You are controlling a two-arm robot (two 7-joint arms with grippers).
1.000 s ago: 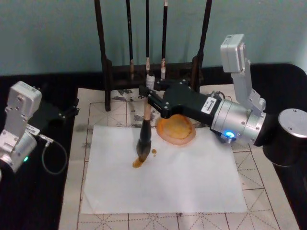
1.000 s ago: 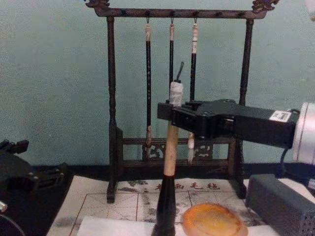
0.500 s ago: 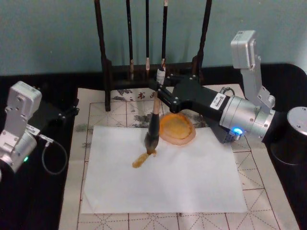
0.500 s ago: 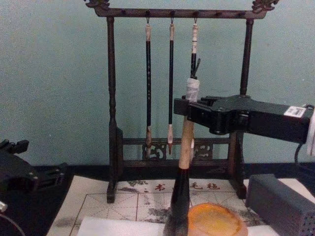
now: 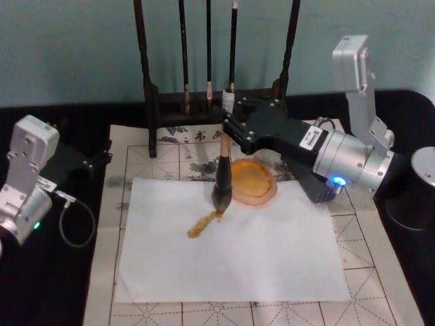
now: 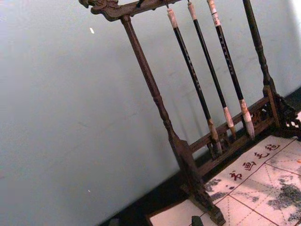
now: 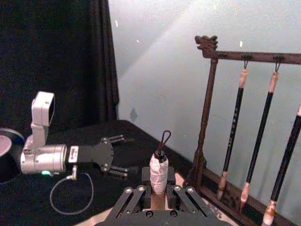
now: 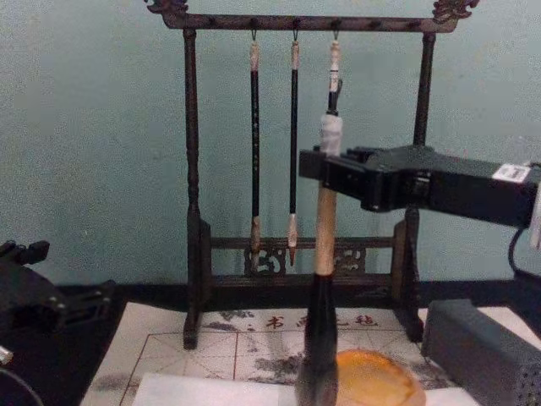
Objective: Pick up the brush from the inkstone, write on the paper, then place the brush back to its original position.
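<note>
The black table carries a grid-lined mat, and a white sheet of paper lies on the mat. At the back stands a dark wooden rack with three thin brushes hanging from its top bar.

The right tool reaches in from the right, above the far edge of the paper, and is clamped on the upper handle of the brush, just under its white end cap. The left tool is parked low at the table's left side, off the mat, with its fingers spread apart. A grey box sits at the right, beneath the right arm.

The brush hangs nearly upright. Its dark head is just beside the left rim of the inkstone, and its tip is at the far end of a short amber-brown stroke on the paper. The inkstone rests at the paper's far edge; its hollow is glossy orange, and whether it holds liquid I cannot tell.
</note>
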